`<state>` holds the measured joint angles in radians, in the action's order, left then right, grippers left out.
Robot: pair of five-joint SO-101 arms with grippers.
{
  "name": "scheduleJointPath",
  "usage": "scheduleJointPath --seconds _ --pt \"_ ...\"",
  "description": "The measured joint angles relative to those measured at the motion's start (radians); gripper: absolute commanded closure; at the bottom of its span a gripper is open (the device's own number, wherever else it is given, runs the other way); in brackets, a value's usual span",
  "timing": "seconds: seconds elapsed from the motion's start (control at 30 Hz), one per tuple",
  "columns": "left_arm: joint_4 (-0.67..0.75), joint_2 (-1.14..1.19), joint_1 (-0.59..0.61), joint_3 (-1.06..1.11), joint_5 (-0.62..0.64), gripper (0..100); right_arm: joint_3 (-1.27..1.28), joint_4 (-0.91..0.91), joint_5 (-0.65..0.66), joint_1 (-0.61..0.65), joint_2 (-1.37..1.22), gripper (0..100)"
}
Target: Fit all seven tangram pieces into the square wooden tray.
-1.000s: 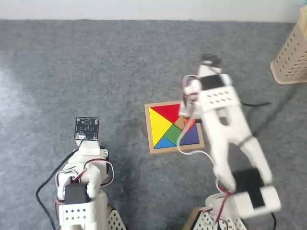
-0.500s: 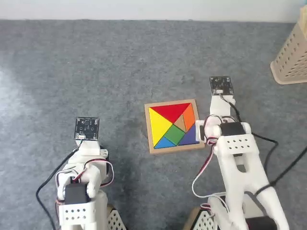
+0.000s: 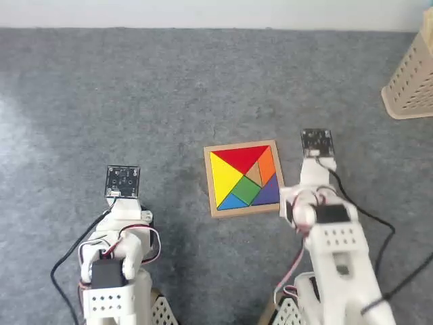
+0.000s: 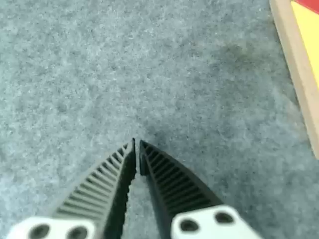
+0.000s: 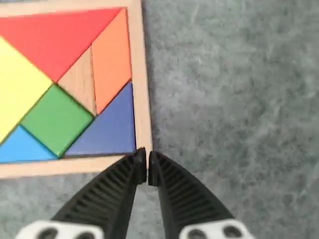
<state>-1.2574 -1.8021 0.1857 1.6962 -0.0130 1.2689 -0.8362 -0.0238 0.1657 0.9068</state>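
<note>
So the right arm's backed off the square wooden tray (image 3: 208, 186). Its black gripper (image 5: 147, 165) sits at the tray's corner, jaws pressed together and empty. The left black gripper (image 4: 137, 149) is closed too. Puzzle looks done, unless the tan triangle (image 5: 82, 80) is a gap.

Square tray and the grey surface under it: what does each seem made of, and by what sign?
Tray: probably pale wood with a matte finish; its plain tan rim shows faint grain. Grey surface: likely carpet or felt, judging by its fuzzy, mottled nap.
</note>
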Motion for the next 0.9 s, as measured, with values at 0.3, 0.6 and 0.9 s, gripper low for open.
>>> scheduleJointPath --seconds 0.3,0.6,0.9 --pt "0.0 0.0 0.0 0.0 0.0 99 0.267 -0.13 0.115 -0.002 0.482 99.1" --pt "0.0 0.0 0.0 0.0 0.0 99 0.377 -0.368 0.132 -0.005 0.902 99.0" --pt "0.0 0.0 0.0 0.0 0.0 99 0.397 -0.377 0.132 -0.003 0.887 99.1"
